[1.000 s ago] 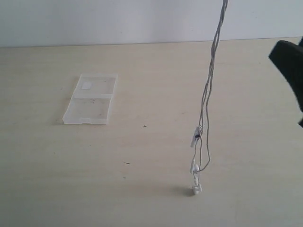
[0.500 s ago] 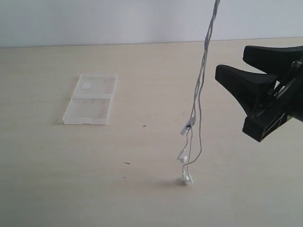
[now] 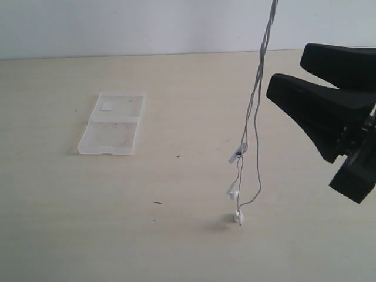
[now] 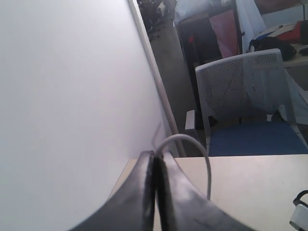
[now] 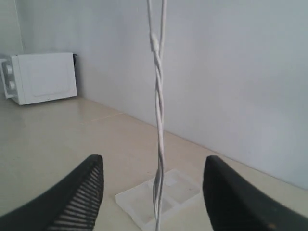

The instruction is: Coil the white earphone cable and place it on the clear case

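Thin twisted white earphone cable point(image 3: 257, 100) hangs down, lowest earbud just above the matte beige tabletop point(image 3: 176, 247); the flat translucent hinged plastic case point(image 3: 111, 123) lies well apart at its 9 o'clock. Black left gripper point(image 4: 155, 159) is pinched tight on the cable, black right gripper point(image 3: 286, 71) spread wide at its 3 o'clock.

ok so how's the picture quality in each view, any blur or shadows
Exterior view: even, soft light; the white earphone cable casts a faint shadow on the table by its lower end, and the right hand is a featureless black mass. Left wrist view: the left hand is blurred up close. Right wrist view: cable sharp, clear case soft.
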